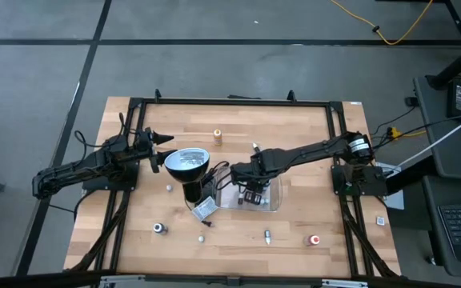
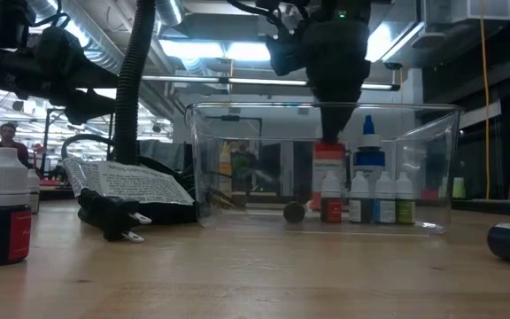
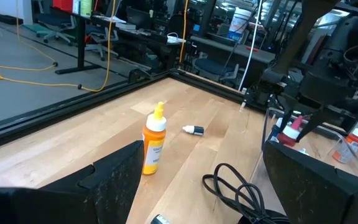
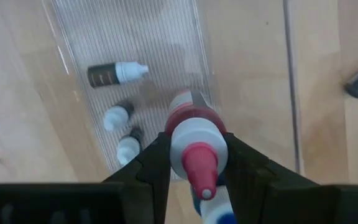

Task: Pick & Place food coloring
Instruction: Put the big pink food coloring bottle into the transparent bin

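My right gripper (image 1: 250, 190) hangs fingers-down over the clear tray (image 1: 272, 205), shut on a food coloring bottle (image 2: 328, 164) with a red body and red nozzle. Several small bottles (image 2: 370, 199) stand in the tray and one dark bottle (image 4: 114, 73) lies on its floor. More bottles stay out on the table: an orange one (image 1: 217, 136) standing at the far side, a red one (image 1: 314, 239) and a dark one (image 1: 159, 229) near the front. My left gripper (image 3: 210, 186) waits open at the table's left side (image 1: 157, 140), pointing level. My right gripper pinches the bottle's white upper part (image 4: 194, 140), just below the red nozzle, between its two fingers. The fingers (image 4: 157, 162) come from above, pointing down. The bottle stands upright, nozzle up, inside the tray's walls and on its floor.
A black lamp with a round silvery head (image 1: 186, 164) stands left of the tray, its cable and plug (image 2: 113, 217) lying beside it. A dark bottle with a white cap (image 2: 3, 208) stands close to the low camera. Bare wood lies at the table's far side.
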### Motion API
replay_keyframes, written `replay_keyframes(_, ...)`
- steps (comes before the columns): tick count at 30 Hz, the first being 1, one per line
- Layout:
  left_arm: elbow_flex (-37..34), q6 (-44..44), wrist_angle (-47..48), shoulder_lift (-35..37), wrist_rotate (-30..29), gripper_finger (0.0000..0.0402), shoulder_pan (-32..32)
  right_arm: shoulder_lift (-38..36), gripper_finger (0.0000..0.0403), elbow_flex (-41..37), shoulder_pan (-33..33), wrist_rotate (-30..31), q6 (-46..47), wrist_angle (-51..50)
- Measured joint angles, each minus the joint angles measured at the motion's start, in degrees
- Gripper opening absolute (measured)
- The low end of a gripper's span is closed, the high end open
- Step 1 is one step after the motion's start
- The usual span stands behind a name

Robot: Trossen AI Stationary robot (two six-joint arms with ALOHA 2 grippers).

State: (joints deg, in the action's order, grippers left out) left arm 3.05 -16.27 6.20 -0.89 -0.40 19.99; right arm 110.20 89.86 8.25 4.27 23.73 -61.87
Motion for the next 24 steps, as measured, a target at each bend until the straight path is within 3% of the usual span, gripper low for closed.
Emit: replay_keyframes(24,0.00,-0.02,-0.01,-0.01,0.00,0.0322,-0.01,-3.67,0.0146,-2.62,-0.24,-0.48,2.98,0.09)
